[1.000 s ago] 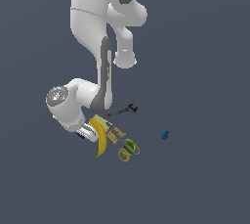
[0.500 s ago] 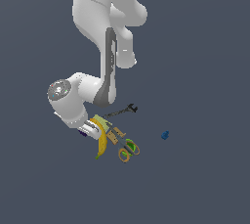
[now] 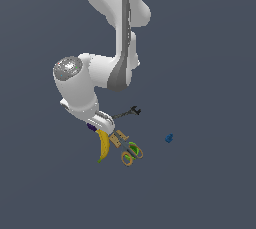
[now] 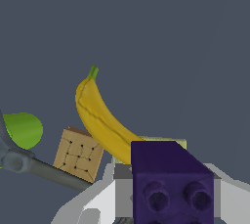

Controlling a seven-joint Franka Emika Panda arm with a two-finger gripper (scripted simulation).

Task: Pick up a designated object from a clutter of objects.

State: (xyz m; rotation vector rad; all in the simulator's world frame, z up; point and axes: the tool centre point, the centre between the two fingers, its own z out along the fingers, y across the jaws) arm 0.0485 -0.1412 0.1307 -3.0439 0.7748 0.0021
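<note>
Purple block (image 4: 172, 184) fills the bottom middle of the wrist view, sitting right between my gripper's (image 4: 166, 196) pale fingers (image 4: 100, 203), which look closed on it. Behind it lies the banana (image 4: 100, 118), with a tan block (image 4: 79, 154) beside. A blue block (image 3: 169, 138) sits well apart.

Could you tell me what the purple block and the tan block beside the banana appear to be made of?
The purple block looks like moulded plastic: flat even colour and two round sockets on its face. The tan block looks like wood or cardboard: matte, pale brown, with dark lines and dots. These are simulator renders, so neither is certain.
</note>
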